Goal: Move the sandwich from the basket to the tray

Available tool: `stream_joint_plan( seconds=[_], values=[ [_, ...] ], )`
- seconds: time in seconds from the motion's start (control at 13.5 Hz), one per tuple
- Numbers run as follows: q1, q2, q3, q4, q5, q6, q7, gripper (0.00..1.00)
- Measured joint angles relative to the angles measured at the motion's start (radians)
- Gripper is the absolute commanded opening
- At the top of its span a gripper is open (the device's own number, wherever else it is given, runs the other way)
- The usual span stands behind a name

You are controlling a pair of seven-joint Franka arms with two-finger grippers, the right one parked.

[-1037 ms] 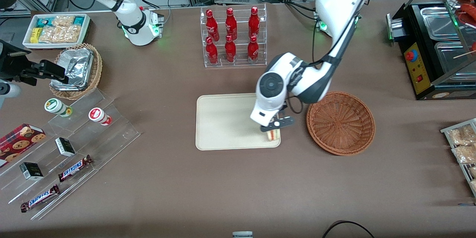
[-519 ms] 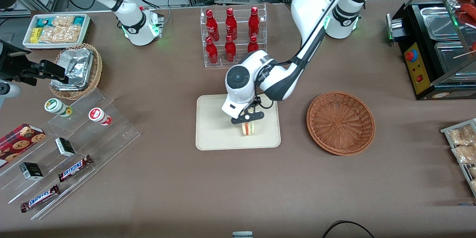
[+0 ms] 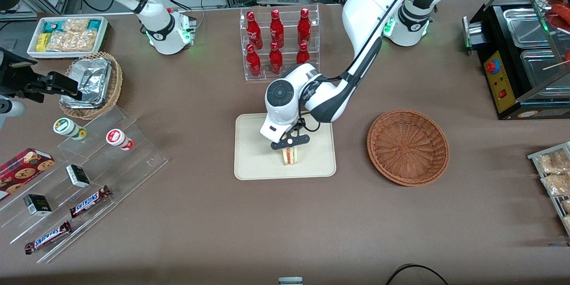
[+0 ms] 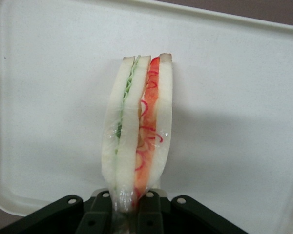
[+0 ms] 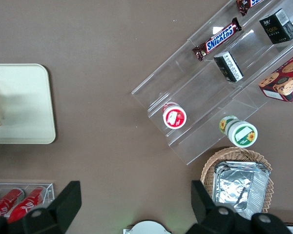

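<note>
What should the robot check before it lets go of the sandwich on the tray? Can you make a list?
1. Gripper shut on the sandwich: ok, fingers pinch one end.
2. Sandwich is above the tray, not the table: ok, cream tray shows all round it in the wrist view.
3. Sandwich away from the tray rim: ok, it is well inside.
4. Sandwich touching the tray: cannot tell.
5. Basket is empty, nothing left to move: ok.
6. Bottle rack clear of the arm: ok, it stands apart, farther from the front camera.
</note>
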Motion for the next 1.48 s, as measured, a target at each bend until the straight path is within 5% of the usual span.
stream_joint_plan(
  seconds=[0.07,0.15,1.48],
  values=[
    [-0.002,0.004,0.000,0.001,0.000,0.005,0.000,0.66],
    [-0.003,0.008,0.000,0.002,0.000,0.013,-0.001,1.00],
    [0.011,-0.056,0.015,0.175,-0.034,-0.099,-0.004,1.00]
  ],
)
